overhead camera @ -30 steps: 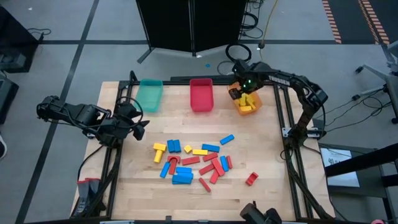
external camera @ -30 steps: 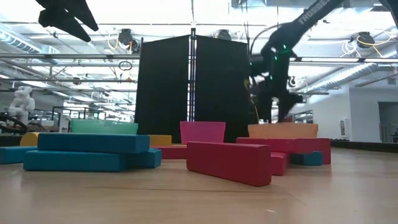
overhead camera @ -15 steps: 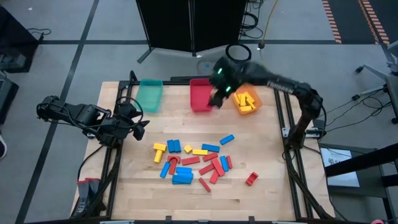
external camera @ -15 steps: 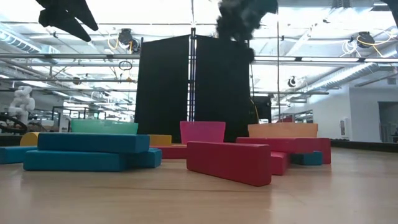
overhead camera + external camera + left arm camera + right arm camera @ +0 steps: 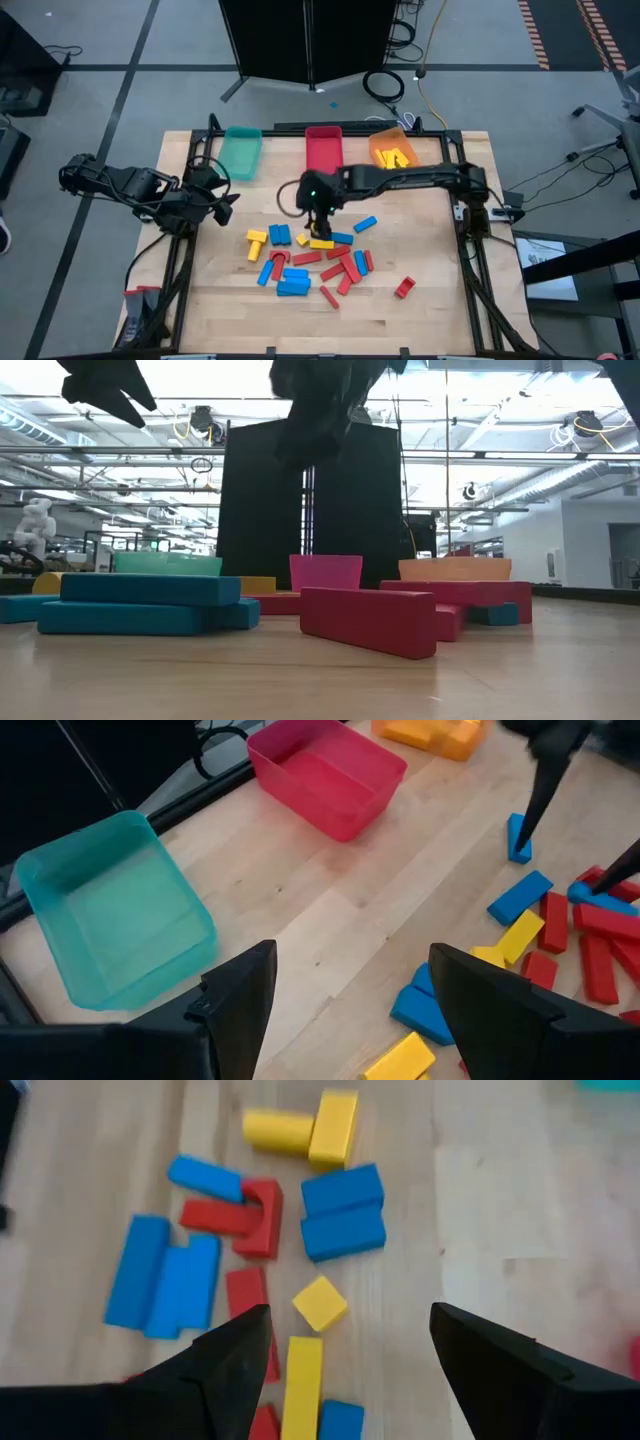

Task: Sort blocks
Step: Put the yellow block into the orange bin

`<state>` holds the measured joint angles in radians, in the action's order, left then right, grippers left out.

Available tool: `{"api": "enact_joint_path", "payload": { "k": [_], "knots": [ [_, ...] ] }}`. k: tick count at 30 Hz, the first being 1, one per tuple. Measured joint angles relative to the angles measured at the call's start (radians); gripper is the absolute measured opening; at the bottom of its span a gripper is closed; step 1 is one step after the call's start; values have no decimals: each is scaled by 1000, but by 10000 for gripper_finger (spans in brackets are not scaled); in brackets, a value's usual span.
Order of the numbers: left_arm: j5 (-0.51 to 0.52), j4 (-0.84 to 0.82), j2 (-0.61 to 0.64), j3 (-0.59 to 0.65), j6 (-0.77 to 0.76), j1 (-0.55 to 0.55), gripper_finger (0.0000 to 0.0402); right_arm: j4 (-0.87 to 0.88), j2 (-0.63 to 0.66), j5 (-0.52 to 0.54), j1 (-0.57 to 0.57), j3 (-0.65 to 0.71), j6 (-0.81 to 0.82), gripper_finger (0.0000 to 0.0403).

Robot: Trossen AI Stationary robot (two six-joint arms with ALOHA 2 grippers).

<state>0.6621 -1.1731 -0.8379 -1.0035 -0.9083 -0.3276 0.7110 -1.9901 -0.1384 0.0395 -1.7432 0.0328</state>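
Red, yellow and blue blocks (image 5: 312, 256) lie flat in a loose pile on the wooden table's middle. Several yellow blocks (image 5: 394, 158) lie in the orange bin (image 5: 378, 145). My right gripper (image 5: 318, 208) hangs open above the pile's far edge, with nothing between its fingers. In the right wrist view a small yellow cube (image 5: 320, 1302) and a yellow bar (image 5: 302, 1372) lie below that gripper (image 5: 350, 1320). My left gripper (image 5: 224, 200) waits open over the table's left edge, also seen in the left wrist view (image 5: 352, 955).
A teal bin (image 5: 241, 152) and a red bin (image 5: 323, 150) stand along the far edge beside the orange one. One red block (image 5: 404, 288) lies apart at the near right. Bare wood lies between the bins and the pile.
My right gripper has swung from above the orange bin toward the table's left and near edges, passing the red bin, and now hangs over the block pile. It has rolled about its own pointing line on the way. The blocks have stayed in place.
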Motion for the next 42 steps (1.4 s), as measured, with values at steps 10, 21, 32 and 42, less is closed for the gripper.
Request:
{"api": "enact_joint_path", "payload": {
  "k": [10,21,32,42],
  "knots": [
    [86,-30,78,0,80,-43,267,-69,-131,13,-31,0,8,270],
    [155,-14,279,0,86,-147,267,-111,-138,19,-45,0,-195,270],
    [154,-18,266,0,129,-166,267,-146,-150,95,-61,0,-352,270],
    [151,-18,264,0,130,-166,267,-128,-199,85,-78,0,-351,270]
  ]
}}
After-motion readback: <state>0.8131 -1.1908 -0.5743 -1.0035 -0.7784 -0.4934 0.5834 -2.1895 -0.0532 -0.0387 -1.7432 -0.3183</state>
